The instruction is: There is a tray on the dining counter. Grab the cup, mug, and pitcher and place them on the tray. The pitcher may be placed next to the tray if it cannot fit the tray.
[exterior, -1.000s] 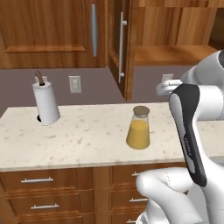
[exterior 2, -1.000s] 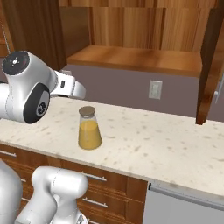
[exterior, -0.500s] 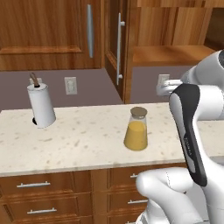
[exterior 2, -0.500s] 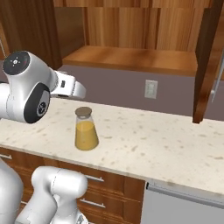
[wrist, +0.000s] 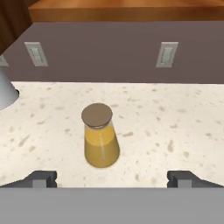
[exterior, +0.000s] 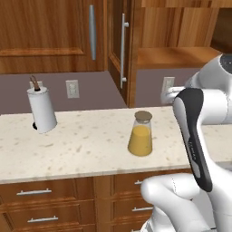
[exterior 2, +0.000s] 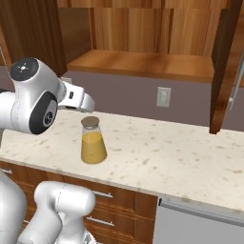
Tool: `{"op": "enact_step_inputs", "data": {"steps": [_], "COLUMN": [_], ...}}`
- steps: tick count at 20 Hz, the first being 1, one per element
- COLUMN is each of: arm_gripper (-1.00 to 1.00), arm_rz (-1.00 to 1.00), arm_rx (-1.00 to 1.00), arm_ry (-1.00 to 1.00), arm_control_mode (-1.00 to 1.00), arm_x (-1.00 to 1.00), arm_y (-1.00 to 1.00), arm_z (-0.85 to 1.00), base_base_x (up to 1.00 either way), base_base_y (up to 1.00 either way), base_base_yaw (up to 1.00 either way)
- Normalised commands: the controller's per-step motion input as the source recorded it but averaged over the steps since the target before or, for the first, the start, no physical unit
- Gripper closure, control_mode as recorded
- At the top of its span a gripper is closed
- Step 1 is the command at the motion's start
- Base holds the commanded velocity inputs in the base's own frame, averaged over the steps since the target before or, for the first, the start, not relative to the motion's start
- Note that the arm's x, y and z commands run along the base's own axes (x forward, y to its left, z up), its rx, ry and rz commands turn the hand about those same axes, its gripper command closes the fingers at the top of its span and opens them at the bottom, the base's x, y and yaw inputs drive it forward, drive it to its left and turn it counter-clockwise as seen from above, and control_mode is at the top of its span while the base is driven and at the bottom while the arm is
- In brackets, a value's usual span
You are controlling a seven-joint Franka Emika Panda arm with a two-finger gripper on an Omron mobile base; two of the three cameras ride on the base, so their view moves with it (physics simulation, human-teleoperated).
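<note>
The speckled counter (wrist: 183, 118) stretches ahead of the spread, empty jaws of the gripper (wrist: 112, 178). The paper towel roll (exterior: 41, 110) stands far off to one side. The pitcher (wrist: 100, 135) stands upright just ahead, between the fingertips (wrist: 43, 178), probably lined up for grasping. No readable writing.

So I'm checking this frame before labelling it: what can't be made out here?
- Paper towel roll: hand view, cut off by the left edge.
- Gripper: hand view, fingertips mostly cut off at the bottom.
- Counter behind the arm: left base view, hidden by it.
- Pitcher lid's material: too small in every view.
</note>
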Motion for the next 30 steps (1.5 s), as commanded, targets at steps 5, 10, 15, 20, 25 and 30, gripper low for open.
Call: {"op": "enact_step_inputs", "data": {"steps": [5, 10, 15, 20, 25, 30], "arm_gripper": [-1.0, -1.0, -1.0, -1.0, -1.0, -1.0], "arm_rz": [0.0, 0.0, 0.0, 0.0, 0.0, 0.0], "arm_rx": [0.0, 0.0, 0.0, 0.0, 0.0, 0.01], "arm_ry": [0.21, 0.15, 0.02, 0.0, 0.0, 0.04], "arm_control_mode": [-1.0, -1.0, -1.0, -1.0, -1.0, -1.0], "arm_x": [0.0, 0.0, 0.0, 0.0, 0.09, 0.24], "arm_y": [0.0, 0.0, 0.0, 0.0, 0.0, 0.0], "arm_z": [-0.53, -0.57, -0.6, -0.52, -0.3, -0.05], "base_base_x": [0.0, 0.0, 0.0, 0.0, 0.0, 0.0], "base_base_y": [0.0, 0.0, 0.0, 0.0, 0.0, 0.0], "base_base_yaw": [0.0, 0.0, 0.0, 0.0, 0.0, 0.0]}}
